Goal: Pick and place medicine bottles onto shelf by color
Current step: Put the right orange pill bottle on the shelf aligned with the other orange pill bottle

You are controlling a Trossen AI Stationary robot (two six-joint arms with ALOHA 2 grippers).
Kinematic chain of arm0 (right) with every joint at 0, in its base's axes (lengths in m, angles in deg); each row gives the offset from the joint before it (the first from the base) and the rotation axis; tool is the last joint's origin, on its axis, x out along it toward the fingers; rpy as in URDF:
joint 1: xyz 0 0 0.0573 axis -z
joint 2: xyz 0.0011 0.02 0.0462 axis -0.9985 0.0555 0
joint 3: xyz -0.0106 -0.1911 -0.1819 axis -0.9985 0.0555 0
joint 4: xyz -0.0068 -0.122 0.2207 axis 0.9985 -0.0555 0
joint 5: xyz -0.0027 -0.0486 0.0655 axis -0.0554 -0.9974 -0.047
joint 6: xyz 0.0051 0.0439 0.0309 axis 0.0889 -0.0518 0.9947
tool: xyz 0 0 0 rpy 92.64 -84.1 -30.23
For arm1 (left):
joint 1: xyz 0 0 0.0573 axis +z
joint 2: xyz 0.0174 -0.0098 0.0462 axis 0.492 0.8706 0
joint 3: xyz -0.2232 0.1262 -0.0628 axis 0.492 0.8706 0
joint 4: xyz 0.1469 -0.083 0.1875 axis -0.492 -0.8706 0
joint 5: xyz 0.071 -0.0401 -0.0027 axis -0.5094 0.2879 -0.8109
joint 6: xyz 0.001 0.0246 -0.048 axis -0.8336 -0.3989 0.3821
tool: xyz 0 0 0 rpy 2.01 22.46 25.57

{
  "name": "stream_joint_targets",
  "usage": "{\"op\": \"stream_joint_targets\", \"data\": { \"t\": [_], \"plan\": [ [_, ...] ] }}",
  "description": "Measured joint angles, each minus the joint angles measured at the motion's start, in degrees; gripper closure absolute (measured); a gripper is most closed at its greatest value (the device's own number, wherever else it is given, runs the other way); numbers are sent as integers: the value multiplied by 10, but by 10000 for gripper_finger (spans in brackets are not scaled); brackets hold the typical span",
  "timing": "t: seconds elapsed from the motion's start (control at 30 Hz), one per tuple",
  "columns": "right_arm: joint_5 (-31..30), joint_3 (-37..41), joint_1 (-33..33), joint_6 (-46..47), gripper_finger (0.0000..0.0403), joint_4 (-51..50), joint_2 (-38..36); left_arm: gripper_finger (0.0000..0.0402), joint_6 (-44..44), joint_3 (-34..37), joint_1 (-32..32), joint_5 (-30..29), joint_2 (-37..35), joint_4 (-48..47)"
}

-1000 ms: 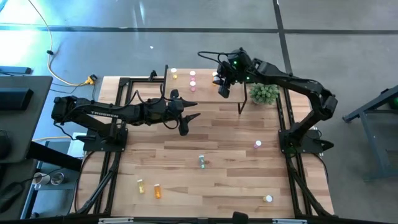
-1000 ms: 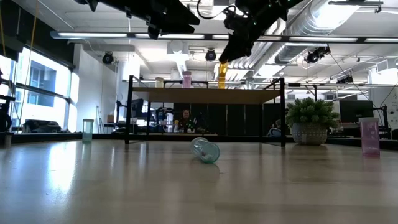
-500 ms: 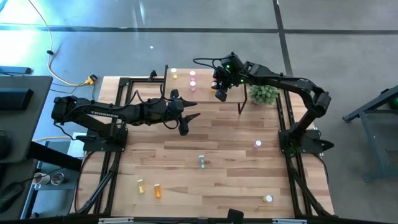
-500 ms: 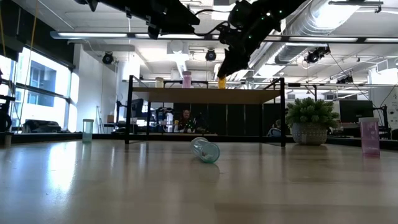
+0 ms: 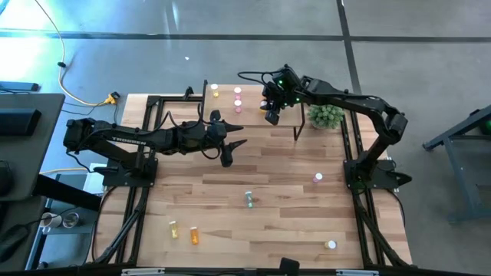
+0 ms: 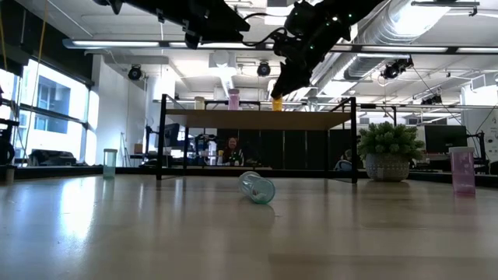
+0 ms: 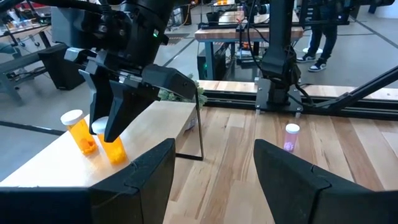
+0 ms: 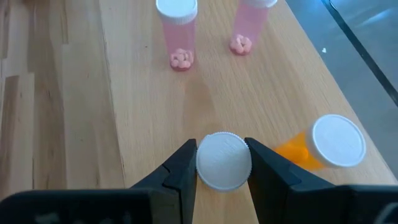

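High view from above: a wooden table [image 5: 268, 176] with two dark robot arms. The right gripper [image 5: 271, 113] reaches over the shelf [image 5: 253, 103], a low light-wood board on thin black legs at the table's far edge. Its fingers [image 8: 184, 167] are clamped on the white cap of an orange bottle [image 7: 113, 148], which stands on the shelf board just beside a second orange bottle [image 8: 326, 146]. Two pink bottles [image 8: 178, 34] stand farther along the same board, well apart from the orange pair.

The left gripper [image 5: 231, 147] hangs above the middle of the table with its fingers spread and nothing between them.

Loose bottles remain on the table: a green bottle [image 6: 257, 187] lying on its side near the centre, a pink bottle [image 5: 317, 178] toward the right arm's base, a yellow bottle [image 5: 173, 228] and an orange one [image 5: 194, 235] near the front edge, and another white-capped bottle [image 5: 331, 245] at the front right. A small green potted plant [image 5: 325, 116] sits beside the shelf.
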Motion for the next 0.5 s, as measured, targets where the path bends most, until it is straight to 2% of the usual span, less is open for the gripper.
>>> {"op": "stream_joint_targets", "data": {
  "t": [0.13,0.5],
  "plan": [
    [0,0,0,4,297,-3,0,193,0,0,0,0,0,-1],
    [-3,1,0,8,256,-10,2,193,0,0,0,0,0,-1]
  ]
}}
